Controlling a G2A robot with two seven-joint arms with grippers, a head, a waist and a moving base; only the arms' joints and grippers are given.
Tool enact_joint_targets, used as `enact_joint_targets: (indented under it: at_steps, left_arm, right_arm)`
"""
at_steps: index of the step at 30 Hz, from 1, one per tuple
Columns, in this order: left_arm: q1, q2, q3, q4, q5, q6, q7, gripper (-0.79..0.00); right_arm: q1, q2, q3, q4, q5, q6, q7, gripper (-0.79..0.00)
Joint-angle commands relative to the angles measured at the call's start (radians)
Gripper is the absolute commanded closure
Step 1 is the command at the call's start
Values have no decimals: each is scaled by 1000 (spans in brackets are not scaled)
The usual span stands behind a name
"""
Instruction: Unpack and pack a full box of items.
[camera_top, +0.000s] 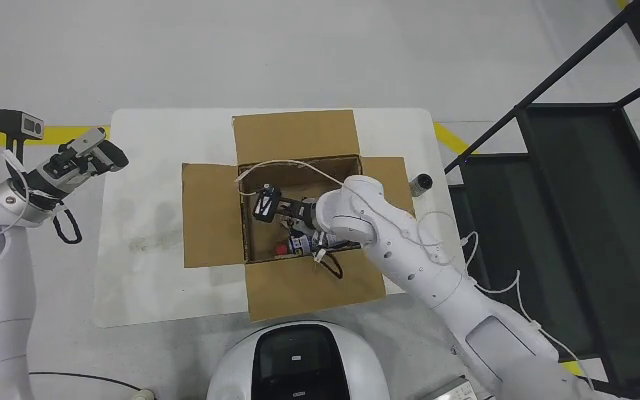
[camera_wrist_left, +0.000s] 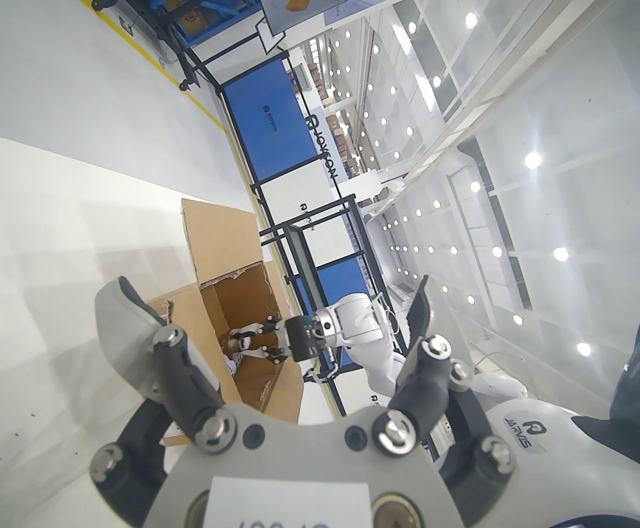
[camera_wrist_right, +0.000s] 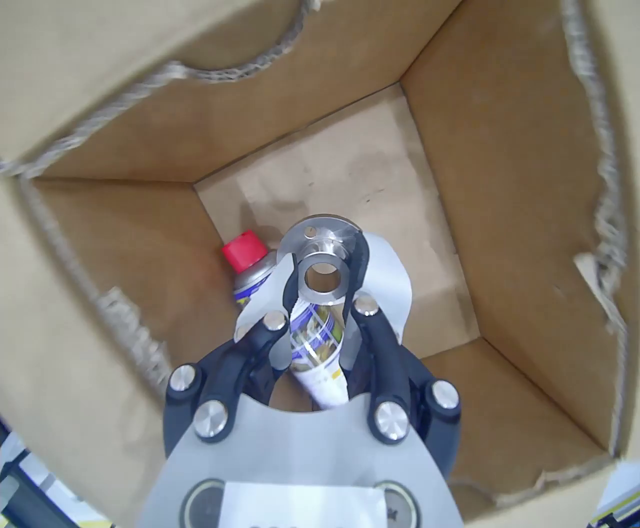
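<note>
The open cardboard box (camera_top: 300, 135) stands mid-table with its flaps spread. My right gripper (camera_wrist_right: 322, 272) is down inside it, shut on a silver metal flanged fitting (camera_wrist_right: 325, 240); from above that gripper (camera_top: 298, 230) sits at the box's near side. Under it lies a printed spray can with a red cap (camera_wrist_right: 243, 252) against one wall. The box floor (camera_wrist_right: 360, 170) beyond is bare. My left gripper (camera_wrist_left: 272, 300) hangs open and holds nothing, off the table's left edge (camera_top: 95, 152), facing the box (camera_wrist_left: 225, 250).
A small grey cylinder (camera_top: 420, 183) lies on the white table (camera_top: 150, 250) right of the box. A torn strip (camera_top: 275, 165) curls over the box's far rim. A black metal staircase (camera_top: 540, 180) stands close on the right. The table's left half is free.
</note>
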Motion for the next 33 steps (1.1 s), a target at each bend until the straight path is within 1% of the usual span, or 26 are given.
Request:
enact_joint_targets:
  at_steps: [1,5,9,27,30,33]
  left_arm:
    - [0,0,0,0,0,0,0,-785]
    - [0,0,0,0,0,0,0,-785]
    - [0,0,0,0,0,0,0,-785]
    - [0,0,0,0,0,0,0,-785]
    - [0,0,0,0,0,0,0,-785]
    - [0,0,0,0,0,0,0,-785]
  right_arm:
    - [-61,18,63,-92,-13,0,8,0]
    - [-160,48,167,-215,-58,12,21,0]
    - [-214,63,215,-278,-81,4,-10,0]
    - [-215,63,216,-279,-83,6,-15,0]
    - [-235,76,285,-310,-91,-8,-27,0]
    - [-286,96,414,-370,-60,-29,-13,0]
